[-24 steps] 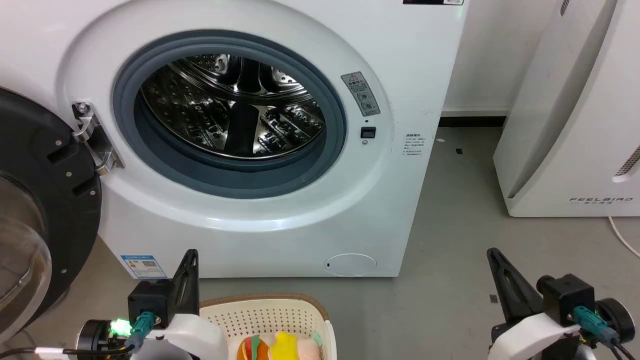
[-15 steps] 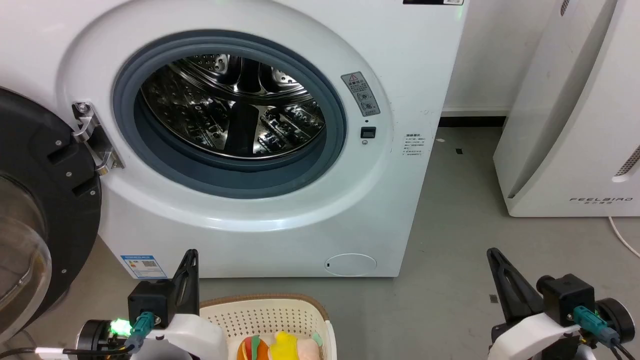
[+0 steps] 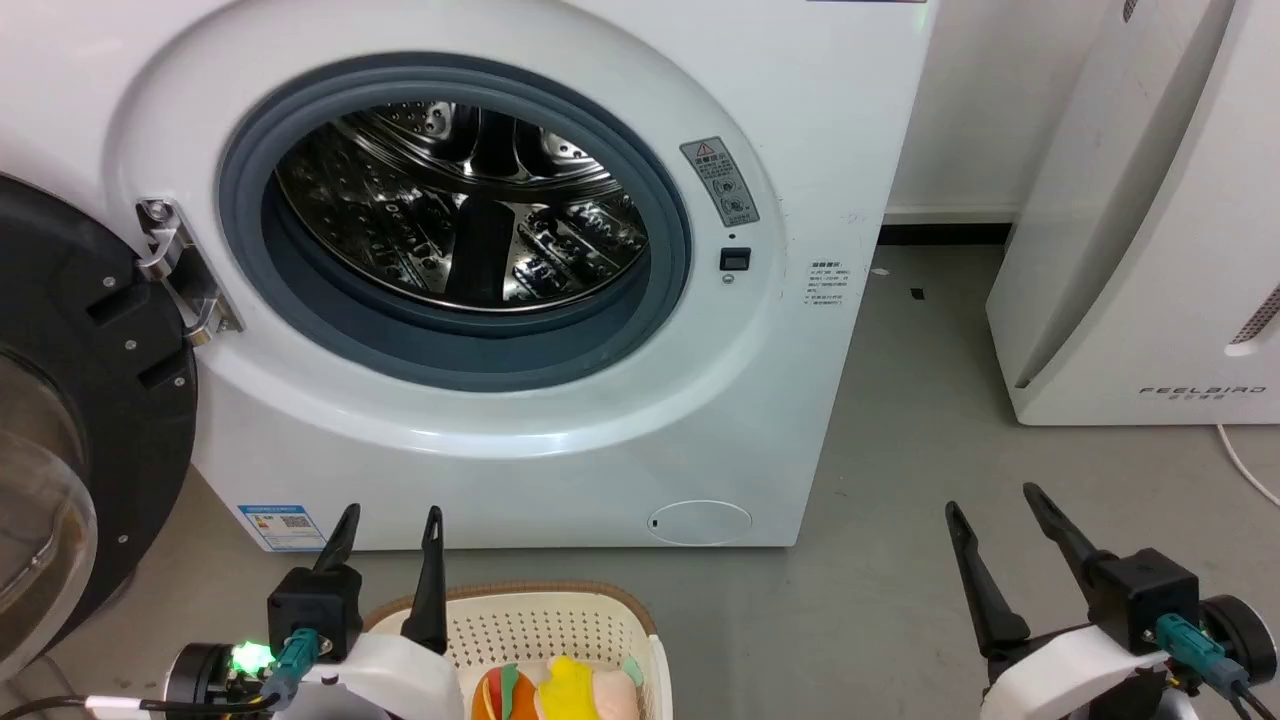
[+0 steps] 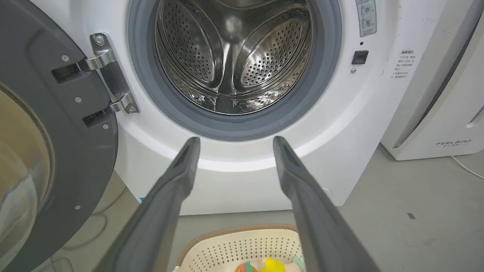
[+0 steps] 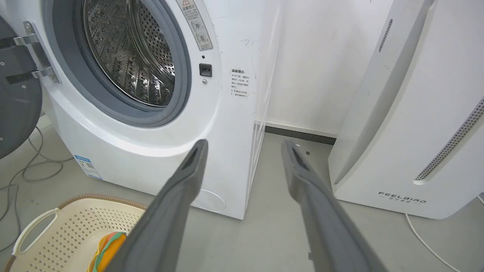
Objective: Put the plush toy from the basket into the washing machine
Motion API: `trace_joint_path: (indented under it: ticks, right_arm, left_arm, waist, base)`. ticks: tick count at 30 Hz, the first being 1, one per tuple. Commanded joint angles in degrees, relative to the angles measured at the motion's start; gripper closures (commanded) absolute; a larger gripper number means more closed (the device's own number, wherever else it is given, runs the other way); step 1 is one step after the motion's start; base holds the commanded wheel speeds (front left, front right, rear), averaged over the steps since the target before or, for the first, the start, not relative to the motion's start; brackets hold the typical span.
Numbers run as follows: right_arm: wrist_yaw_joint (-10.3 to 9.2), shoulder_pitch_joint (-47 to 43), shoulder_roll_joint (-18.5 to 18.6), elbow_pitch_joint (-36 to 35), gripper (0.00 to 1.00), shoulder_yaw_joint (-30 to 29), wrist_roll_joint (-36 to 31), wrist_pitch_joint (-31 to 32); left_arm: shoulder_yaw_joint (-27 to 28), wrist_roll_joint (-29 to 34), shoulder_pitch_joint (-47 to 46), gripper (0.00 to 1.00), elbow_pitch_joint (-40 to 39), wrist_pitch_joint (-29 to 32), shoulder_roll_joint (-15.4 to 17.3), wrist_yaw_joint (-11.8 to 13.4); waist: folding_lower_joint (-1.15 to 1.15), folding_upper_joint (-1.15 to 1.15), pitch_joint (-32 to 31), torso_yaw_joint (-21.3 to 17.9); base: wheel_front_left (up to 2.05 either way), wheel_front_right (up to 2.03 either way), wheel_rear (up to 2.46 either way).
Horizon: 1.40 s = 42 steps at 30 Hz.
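Left tool, lower left of head view: fingers spread, empty. Right tool, lower right: likewise spread, empty.
Washing machine: door open at left.
Basket: bottom centre, on floor.
Plush toy: inside basket.
Step, as judged: pre-grasp. The next move calls for lowering a tool onto the toy.
Right wrist view adds the basket's handle; left wrist view looks straight into the drum.

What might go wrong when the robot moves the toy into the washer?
The plush toy lies low in the basket, so the open fingers of the left gripper might snag on it. It looks soft; a thin pinch may slip and drop it on the floor. Let go too early, it could rest on the grey gasket of the washing machine, not in the drum.
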<state>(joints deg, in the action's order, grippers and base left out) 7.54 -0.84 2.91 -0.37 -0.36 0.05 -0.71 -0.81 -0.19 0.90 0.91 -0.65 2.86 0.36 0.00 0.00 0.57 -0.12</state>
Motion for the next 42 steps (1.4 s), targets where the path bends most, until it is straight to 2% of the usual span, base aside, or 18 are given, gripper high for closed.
trace_joint_path:
  ticks: [1,17,36,42]
  right_arm:
    - [0.0,-0.1,0.0,-0.3,0.0,-0.3,0.2,-0.7]
    - [-0.01,1.1,0.0,-1.7,0.0,-1.3,-0.3,-2.6]
    - [-0.02,3.1,0.0,-3.5,0.0,-2.2,1.0,-4.9]
    - [-0.02,3.8,0.0,-4.2,0.0,-1.3,0.8,-5.6]
  left_arm:
    - [-0.2,-0.4,-0.4,0.0,0.6,-0.7,0.0,0.0]
    - [-1.4,-1.3,-4.0,0.0,6.7,-2.6,0.7,-1.2]
    - [-4.0,-2.9,-12.8,0.0,18.4,-4.8,3.0,-2.8]
    - [-5.9,-3.9,-16.0,0.0,23.9,-3.5,3.4,-3.3]
  waist:
    - [0.0,0.0,0.3,-0.1]
    - [0.0,0.0,4.7,-1.2]
    - [0.0,0.0,13.0,-3.7]
    - [0.0,0.0,16.1,-4.4]
  base:
    - [0.0,0.0,0.0]
    - [0.0,0.0,0.0]
    - [0.0,0.0,0.0]
    - [0.0,0.0,0.0]
